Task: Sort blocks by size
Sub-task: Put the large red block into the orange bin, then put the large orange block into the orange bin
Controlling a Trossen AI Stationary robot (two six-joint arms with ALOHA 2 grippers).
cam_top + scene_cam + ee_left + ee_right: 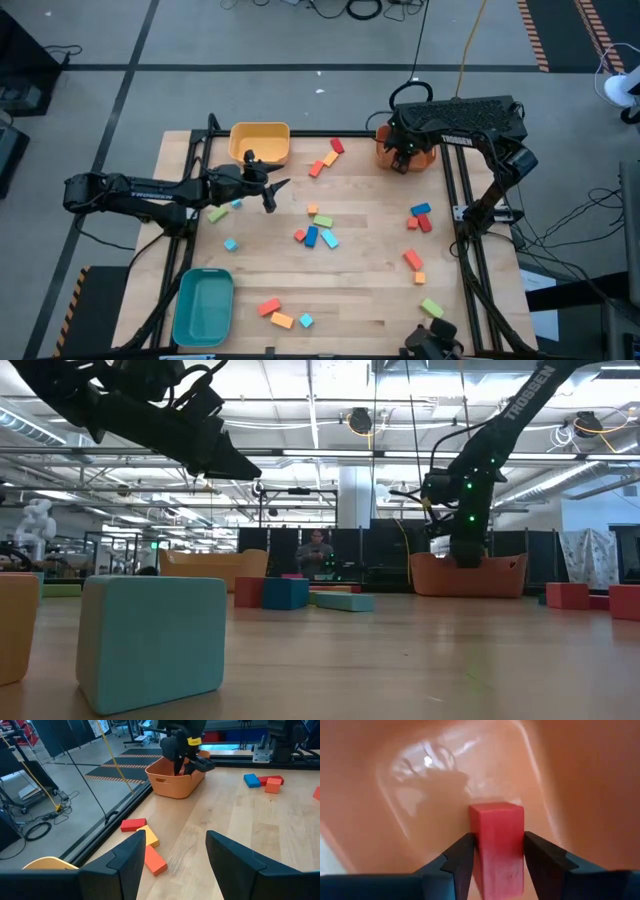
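Wooden tabletop (360,280): right gripper (498,857) down inside orange bin (420,158), red block (497,847) sitting between its jaws, sides touching both; left gripper (165,865) hovers open, empty, near yellow bin (260,142).

Light wooden table (360,275), carrying yellow bin (260,143), orange bin (405,155), teal bin (203,306), plus scattered blocks (316,232) in red, orange, green, blue.

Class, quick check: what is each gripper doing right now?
Left gripper: open, empty, above the table.
Right gripper: around a red rectangular block, inside the orange plastic bin.
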